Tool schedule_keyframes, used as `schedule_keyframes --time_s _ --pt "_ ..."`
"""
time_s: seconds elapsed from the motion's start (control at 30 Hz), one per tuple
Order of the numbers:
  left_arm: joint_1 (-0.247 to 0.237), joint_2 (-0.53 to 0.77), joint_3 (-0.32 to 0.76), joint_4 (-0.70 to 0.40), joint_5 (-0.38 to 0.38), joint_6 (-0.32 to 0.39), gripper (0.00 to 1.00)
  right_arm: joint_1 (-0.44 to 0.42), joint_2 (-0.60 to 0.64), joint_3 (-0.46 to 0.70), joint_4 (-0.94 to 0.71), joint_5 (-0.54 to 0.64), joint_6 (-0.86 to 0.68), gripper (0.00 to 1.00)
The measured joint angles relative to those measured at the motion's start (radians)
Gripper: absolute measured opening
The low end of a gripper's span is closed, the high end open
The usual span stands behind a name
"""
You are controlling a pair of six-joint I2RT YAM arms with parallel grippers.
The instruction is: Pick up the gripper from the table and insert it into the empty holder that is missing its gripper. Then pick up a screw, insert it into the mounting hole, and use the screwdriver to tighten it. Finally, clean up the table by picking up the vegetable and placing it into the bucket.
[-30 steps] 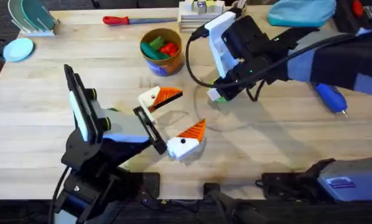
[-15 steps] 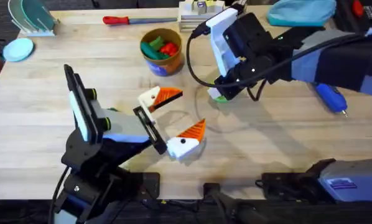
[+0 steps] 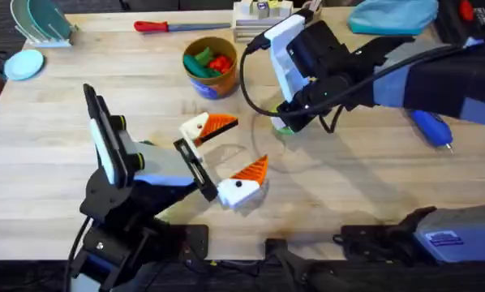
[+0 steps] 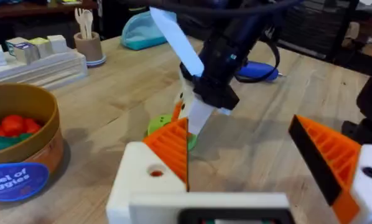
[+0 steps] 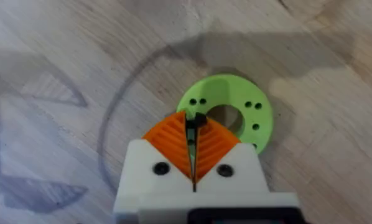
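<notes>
On the table [image 3: 48, 154], the left claw [image 3: 230, 154] lies released at about 7 o'clock of the overhead view, its two orange-padded fingers [image 3: 220, 124] spread wide apart. The bucket [image 3: 210, 66] stands at 12 o'clock, holding green and red toy pieces. Just right of centre the right claw [image 5: 194, 155] is clenched, its pads pinching something small and dark at their tips above a flat green ring [image 5: 226, 115]. The blue screwdriver [image 3: 431, 128] lies at 3 o'clock.

Light wood-plank table [image 3: 48, 138] here. Sitting on it: a round tan-orange bucket [image 3: 211, 79] of toy veggies, a slim red-handled screwdriver [image 3: 165, 26], a fat blue powered screwdriver [image 3: 431, 127], and a flat green plastic ring [image 5: 231, 116].
</notes>
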Motion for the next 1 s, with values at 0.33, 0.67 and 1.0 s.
schedule_keyframes --time_s 0.33,0.67,1.0 --pt "0.000 0.000 0.000 0.000 0.000 0.000 0.992 0.002 -0.005 0.025 -0.032 0.036 0.000 0.006" --pt "0.000 0.000 0.000 0.000 0.000 0.000 0.992 0.002 -0.153 0.243 -0.204 0.040 0.000 0.006" --pt "0.000 0.000 0.000 -0.001 0.019 0.000 0.992 0.007 -0.195 0.381 -0.328 -0.161 0.059 0.006"
